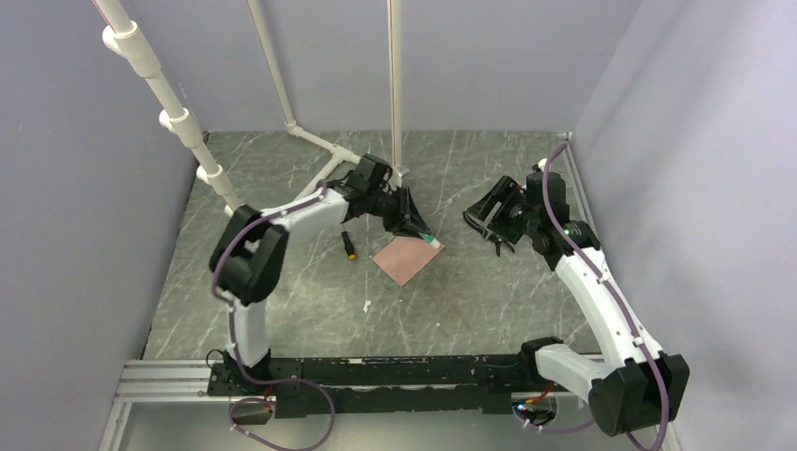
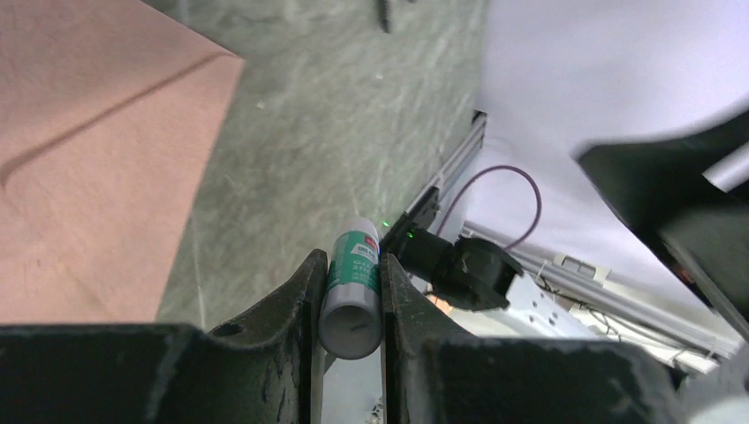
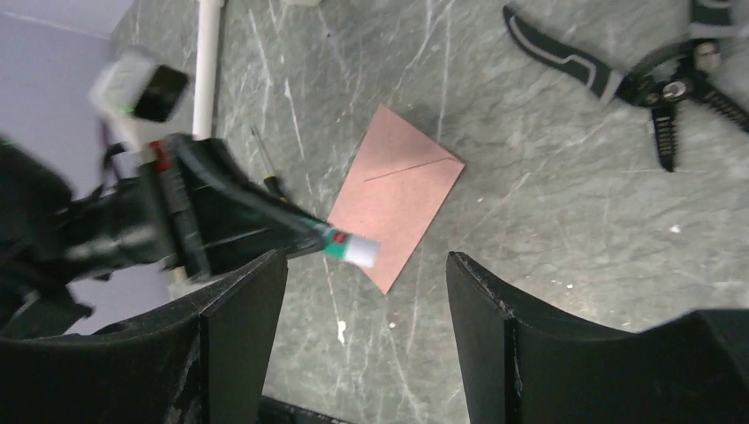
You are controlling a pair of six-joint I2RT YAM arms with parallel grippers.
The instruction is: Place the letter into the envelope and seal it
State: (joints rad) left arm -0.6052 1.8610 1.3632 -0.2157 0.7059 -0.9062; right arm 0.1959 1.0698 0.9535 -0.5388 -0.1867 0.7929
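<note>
The salmon-pink envelope [image 1: 406,260] lies flat on the table, its flap folded down with the seam showing as a line; it also shows in the left wrist view [image 2: 88,159] and the right wrist view [image 3: 397,190]. The letter is not in view. My left gripper [image 1: 414,230] [image 2: 349,258] is shut on a green-and-white glue stick [image 1: 430,241] [image 2: 353,291] [image 3: 351,249], held over the envelope's far right edge. My right gripper [image 1: 491,218] [image 3: 366,258] is open and empty, raised to the right of the envelope.
A small black-and-yellow screwdriver [image 1: 350,246] [image 3: 265,163] lies left of the envelope. Black-handled pliers [image 3: 636,79] lie to the right. White pipe frame legs [image 1: 320,146] [image 3: 208,71] stand on the table behind. A white scrap [image 1: 367,305] lies in front.
</note>
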